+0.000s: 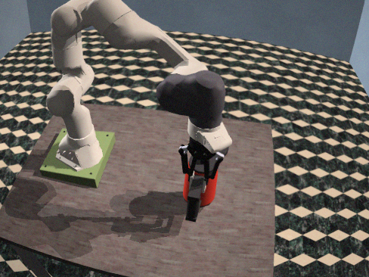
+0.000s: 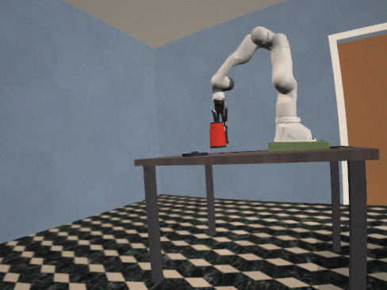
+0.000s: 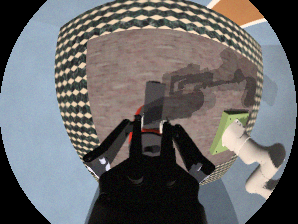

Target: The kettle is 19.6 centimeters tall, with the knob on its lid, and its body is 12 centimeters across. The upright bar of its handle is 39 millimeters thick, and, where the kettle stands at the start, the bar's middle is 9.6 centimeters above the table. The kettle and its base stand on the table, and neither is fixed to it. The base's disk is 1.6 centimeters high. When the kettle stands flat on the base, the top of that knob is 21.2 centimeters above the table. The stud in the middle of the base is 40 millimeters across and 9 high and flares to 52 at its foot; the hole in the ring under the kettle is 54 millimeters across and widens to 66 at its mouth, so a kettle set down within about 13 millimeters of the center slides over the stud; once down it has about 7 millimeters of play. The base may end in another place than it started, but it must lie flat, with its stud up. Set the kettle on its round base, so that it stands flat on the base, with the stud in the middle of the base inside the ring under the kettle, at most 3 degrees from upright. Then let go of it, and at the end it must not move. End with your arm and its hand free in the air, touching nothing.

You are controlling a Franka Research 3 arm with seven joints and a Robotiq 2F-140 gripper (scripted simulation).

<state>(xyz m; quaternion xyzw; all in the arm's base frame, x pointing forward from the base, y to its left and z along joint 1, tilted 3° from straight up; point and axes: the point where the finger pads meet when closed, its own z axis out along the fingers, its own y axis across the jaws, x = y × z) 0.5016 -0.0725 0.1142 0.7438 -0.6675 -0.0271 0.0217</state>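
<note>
The kettle [image 1: 212, 188] is a stiff, hard-walled thing, and I judge it rather light when empty, but its weight hangs to one side of the handle [image 1: 194, 202], so it may want to swing or tilt in the hold. The smooth round body looks slippery and too wide for the fingers; the upright bar of the handle is the right place to take it, near its middle, but the gripper [image 1: 200, 175] has it at its top end. The fingers are pressed together on this bar from above, pinching it firmly.

The kettle has a bright red cylinder body and a dark grey handle standing out at its side. The lid and knob are hidden under the gripper in the top view, and in the wrist view they show between the fingers, beside a thin red edge.

In the exterior view the kettle [image 2: 217, 135] hangs in the air, lifted a little above the table [image 2: 254, 157], over the part towards the right edge as the top view shows it, well apart from the green base plate [image 1: 106, 141] at the left side. The round base [image 2: 194, 154] lies flat as a low dark disk nearer the table edge at the left of the exterior view, apart from the kettle, so the kettle has yet to travel sideways before it goes down
</note>
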